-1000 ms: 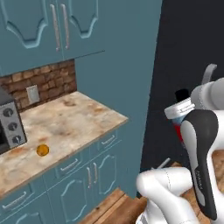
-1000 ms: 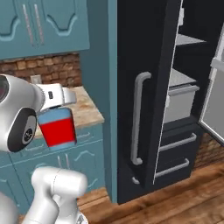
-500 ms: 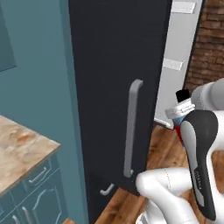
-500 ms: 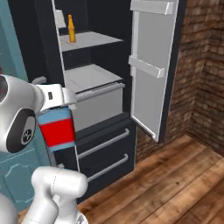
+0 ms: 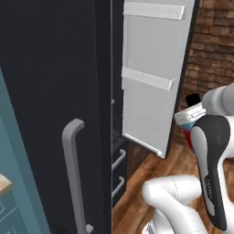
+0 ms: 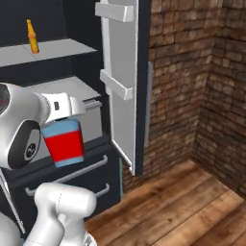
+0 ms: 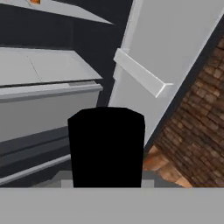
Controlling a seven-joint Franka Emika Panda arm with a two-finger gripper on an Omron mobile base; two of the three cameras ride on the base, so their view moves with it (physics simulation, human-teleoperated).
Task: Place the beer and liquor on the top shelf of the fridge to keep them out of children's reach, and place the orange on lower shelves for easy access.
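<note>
Gripping the liquor (image 6: 63,142), the end effector (image 6: 72,106) faces the fridge (image 6: 67,29); beer (image 6: 32,36) shelved.

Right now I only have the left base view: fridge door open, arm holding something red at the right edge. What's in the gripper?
Observer: The liquor, red body, light blue shoulders; the gripper is shut on its top.
Operator: Anything on the top shelf?
Observer: The beer stands upright on the top shelf of the fridge, toward its back left.
Operator: What's below that shelf?
Observer: A grey drawer, behind the held bottle.
</note>
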